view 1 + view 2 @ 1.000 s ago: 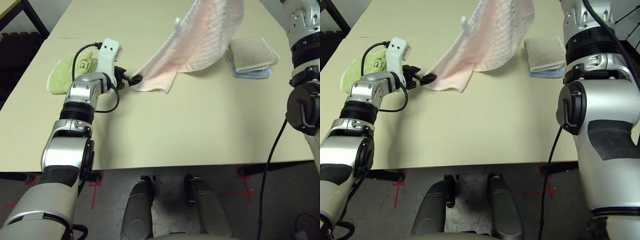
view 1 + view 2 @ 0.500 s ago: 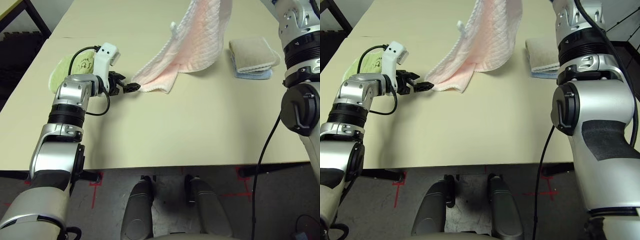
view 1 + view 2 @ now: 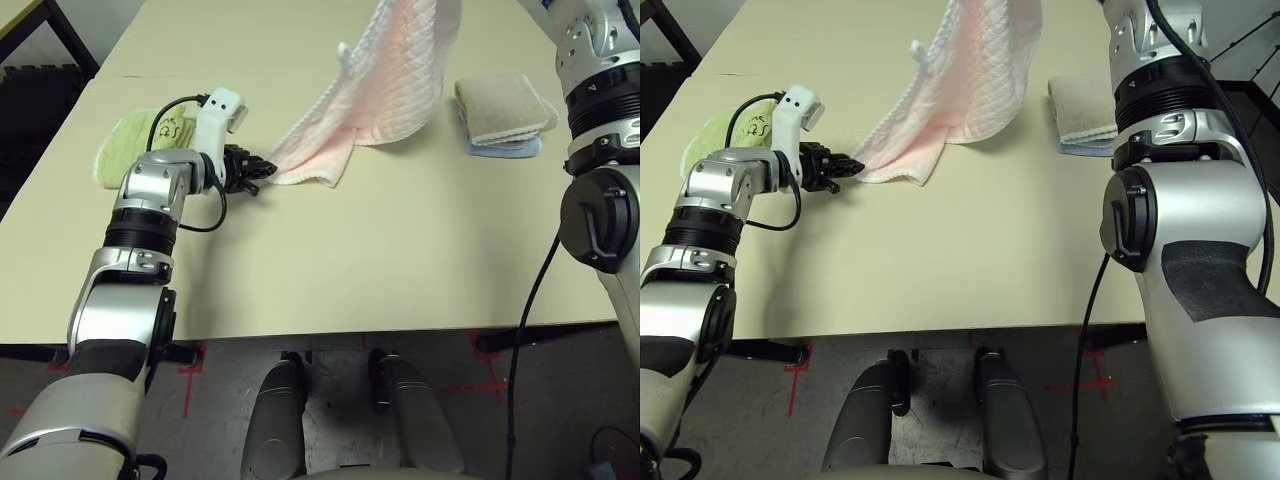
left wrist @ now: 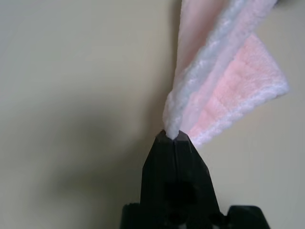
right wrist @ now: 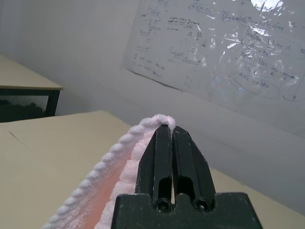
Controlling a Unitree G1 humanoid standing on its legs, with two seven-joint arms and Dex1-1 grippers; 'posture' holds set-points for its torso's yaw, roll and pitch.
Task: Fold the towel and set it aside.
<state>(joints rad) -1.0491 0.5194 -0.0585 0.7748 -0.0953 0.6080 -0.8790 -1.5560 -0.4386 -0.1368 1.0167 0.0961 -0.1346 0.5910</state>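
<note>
Altogether one pink towel (image 3: 385,80), each of two gripper tips, left gripper (image 4: 170,136) and right gripper (image 5: 167,128), clenched on it.

The pale pink terry towel (image 3: 385,90) runs off the picture's top edge (its upper corner is cut off) above the beige desk (image 3: 400,240).

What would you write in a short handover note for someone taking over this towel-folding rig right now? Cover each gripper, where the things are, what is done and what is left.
Left gripper: shut on the low corner of the towel, down at the table.
Right gripper: shut on the towel's hemmed edge, held high.
Towel: hangs between the two grips, its lower end resting on the table.
Nearby: green towel behind the left arm; beige towel stacked on a blue one on the right.
Done: both corners gripped.
Left: fold the towel, set it aside.
</note>
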